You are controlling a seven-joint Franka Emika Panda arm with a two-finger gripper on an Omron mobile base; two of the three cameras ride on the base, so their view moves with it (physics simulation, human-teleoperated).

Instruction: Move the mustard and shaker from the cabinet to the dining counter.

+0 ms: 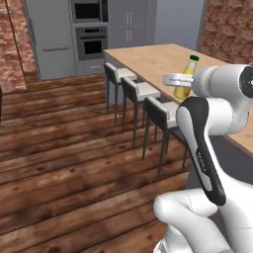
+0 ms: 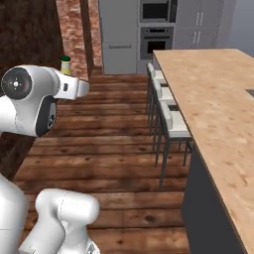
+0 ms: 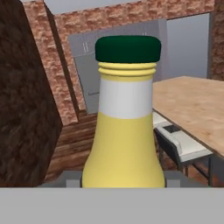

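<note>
- The long light wood-grain dining counter [image 1: 148, 62], with grey-cushioned stools [image 1: 136, 91] along its near edge, lies ahead of me.
- My gripper [image 1: 184, 85] is clamped on the slim yellow mustard bottle with the dark green cap [image 3: 124, 131], carried upright in the air beside the counter's stool side.
- Risk, in my judgement: the bottle could strike the counter edge or tip on release if I set it down too near the rim.
</note>
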